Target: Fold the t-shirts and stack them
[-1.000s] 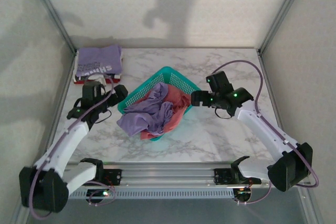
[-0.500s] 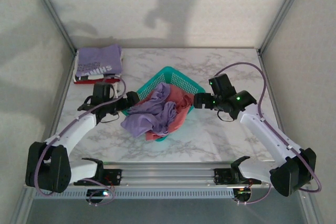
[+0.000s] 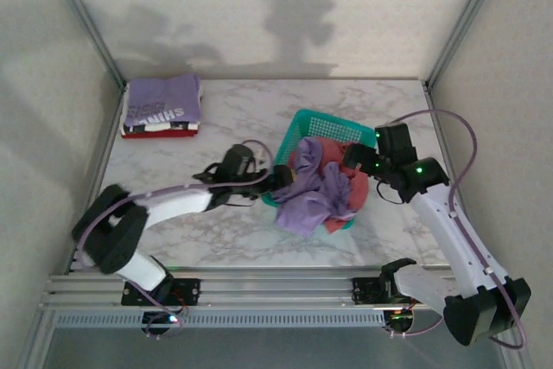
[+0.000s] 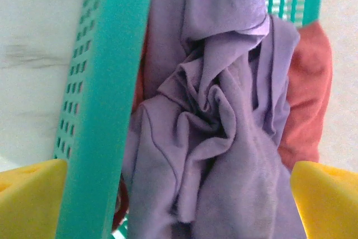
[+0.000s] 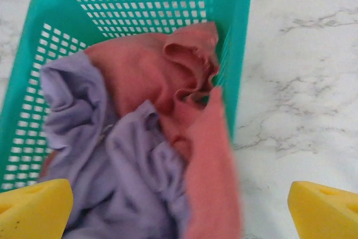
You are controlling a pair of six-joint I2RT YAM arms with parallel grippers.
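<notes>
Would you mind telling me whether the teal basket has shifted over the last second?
Yes. The teal basket has slid right, away from the folded stack in the far-left corner.

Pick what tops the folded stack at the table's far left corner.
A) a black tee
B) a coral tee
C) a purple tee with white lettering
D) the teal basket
C: the purple tee with white lettering lies on top of the stack, with red and white edges showing beneath it.
</notes>
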